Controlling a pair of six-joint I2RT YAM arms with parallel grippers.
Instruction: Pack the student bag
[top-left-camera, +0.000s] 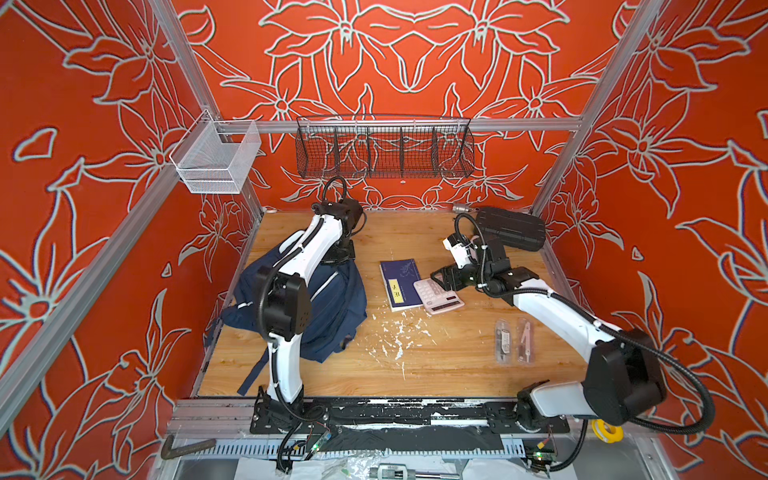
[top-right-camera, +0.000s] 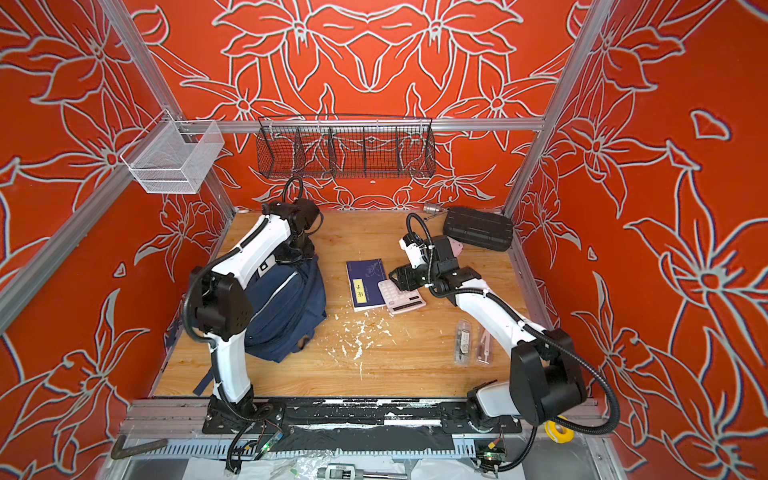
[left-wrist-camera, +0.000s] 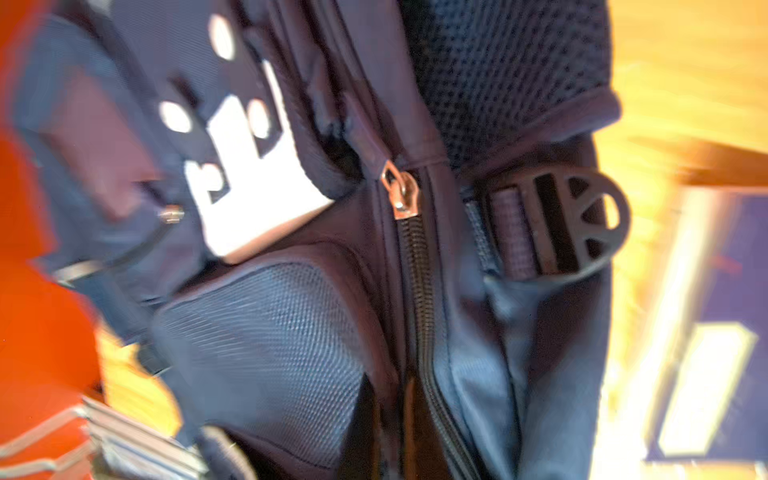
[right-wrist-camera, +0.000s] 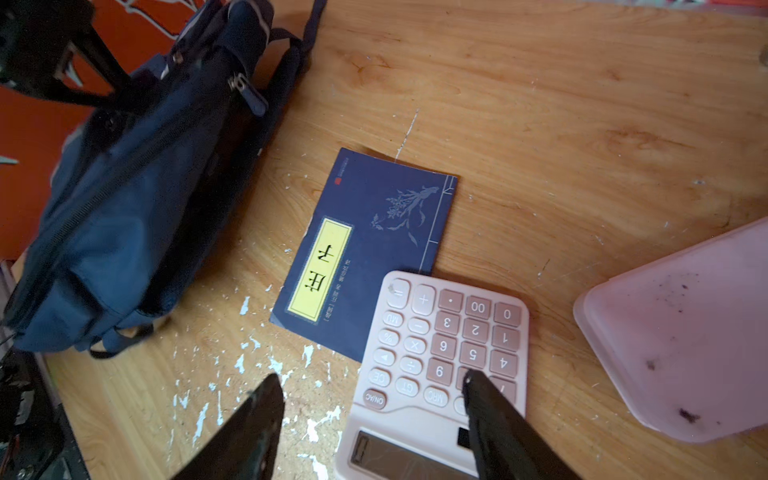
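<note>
On the left side of the wooden table (top-left-camera: 457, 365) sits the backpack (top-left-camera: 332, 307), slumped, with nothing visibly packed yet. Our left gripper (top-right-camera: 296, 254) is at the bag's far end and clenched, but the arm hides it, so we cannot tell what it pinches. Its wrist view, badly blurred, shows a zip pull (left-wrist-camera: 401, 195), a strap buckle and mesh pockets close by. Our right gripper (right-wrist-camera: 370, 374) hangs with its jaws spread wide and empty above the pink calculator (right-wrist-camera: 449, 332), which overlaps a corner of the blue book (right-wrist-camera: 374, 249). One finger (right-wrist-camera: 490, 415) is over the keys and the other over bare wood, so we judge the grip off-centre. We should shift until both fingers straddle the calculator's edges, come down level, close gently and lift straight up so the book underneath is not dragged along. A pink box (right-wrist-camera: 685, 332) lies near, so we keep clear of it
</note>
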